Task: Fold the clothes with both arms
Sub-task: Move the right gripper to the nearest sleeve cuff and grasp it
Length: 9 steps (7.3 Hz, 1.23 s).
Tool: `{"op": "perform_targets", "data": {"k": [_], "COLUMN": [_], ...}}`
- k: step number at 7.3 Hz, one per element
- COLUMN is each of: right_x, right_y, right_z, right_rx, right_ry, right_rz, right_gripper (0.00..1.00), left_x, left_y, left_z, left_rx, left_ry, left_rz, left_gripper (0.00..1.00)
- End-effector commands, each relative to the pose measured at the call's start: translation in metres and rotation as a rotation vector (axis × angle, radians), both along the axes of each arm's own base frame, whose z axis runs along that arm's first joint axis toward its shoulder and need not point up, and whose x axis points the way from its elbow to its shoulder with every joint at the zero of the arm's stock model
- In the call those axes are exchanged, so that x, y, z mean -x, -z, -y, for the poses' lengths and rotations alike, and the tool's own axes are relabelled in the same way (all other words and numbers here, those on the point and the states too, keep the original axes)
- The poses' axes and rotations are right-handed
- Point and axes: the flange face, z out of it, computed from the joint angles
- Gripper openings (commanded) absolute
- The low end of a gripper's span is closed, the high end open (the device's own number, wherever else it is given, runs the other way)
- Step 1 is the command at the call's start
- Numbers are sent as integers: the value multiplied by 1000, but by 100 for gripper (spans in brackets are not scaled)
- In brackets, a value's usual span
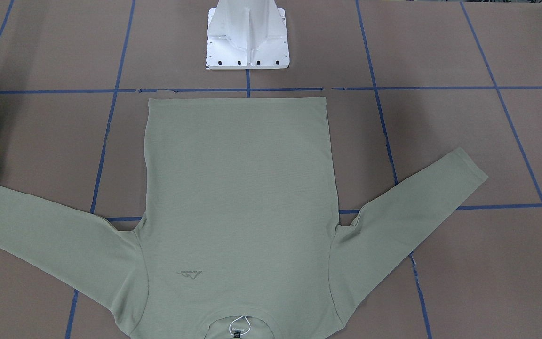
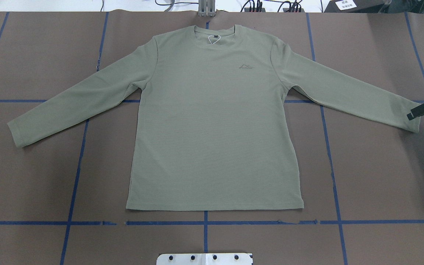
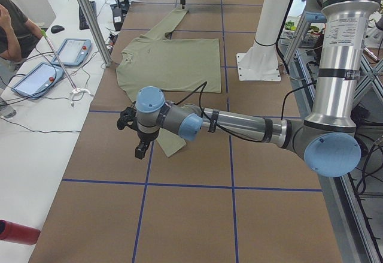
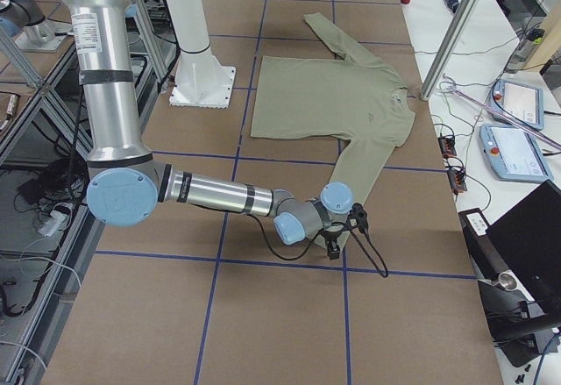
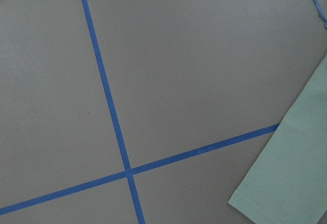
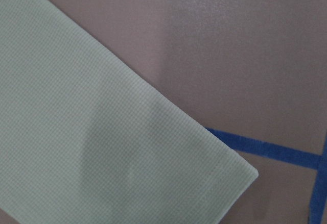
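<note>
The pale sage-green long-sleeved shirt (image 2: 212,121) lies flat and face up on the brown table, sleeves spread, hem toward the robot base; it also shows in the front-facing view (image 1: 238,188). My right gripper (image 2: 414,112) hangs over the cuff of the sleeve at the overhead view's right edge. Only part of it shows, and I cannot tell if it is open or shut. That cuff (image 6: 102,132) fills about half of the right wrist view. My left gripper (image 3: 140,150) hovers beside the other cuff (image 5: 286,183). It shows only from the side, so its state is unclear.
The white pedestal base (image 1: 247,42) stands at the robot's edge of the table. Blue tape lines (image 2: 204,222) cross the brown table. An operator (image 3: 12,29), tablets (image 3: 72,50) and a red bottle (image 3: 15,233) are on the white bench beside the table.
</note>
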Motion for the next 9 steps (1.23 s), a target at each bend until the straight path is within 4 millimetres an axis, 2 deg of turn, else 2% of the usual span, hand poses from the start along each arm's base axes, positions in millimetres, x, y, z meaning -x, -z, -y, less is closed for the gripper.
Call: {"op": "perform_targets", "data": {"k": [1,4,8,9], "right_x": [1,1,2,3], "right_y": [-10,-11,-10,-7], "right_z": [-3,-3,-2,-1], "right_rx": [15,21,21,17], "right_ry": [5,5,5,6], "right_rz": [-9,-11,-9,-4], "right_gripper": [100,98,45,36], "left_x": [0,0,-1,-1], "left_y": [0,3,7,7], "left_z": [0,-1,1,1], "left_rx": [0,-4,-7,-7], "left_ry": [-1,-3,-4,-4], "left_rz": [-1,-8,-16,-16], "left_gripper": [100,100,100,100]}}
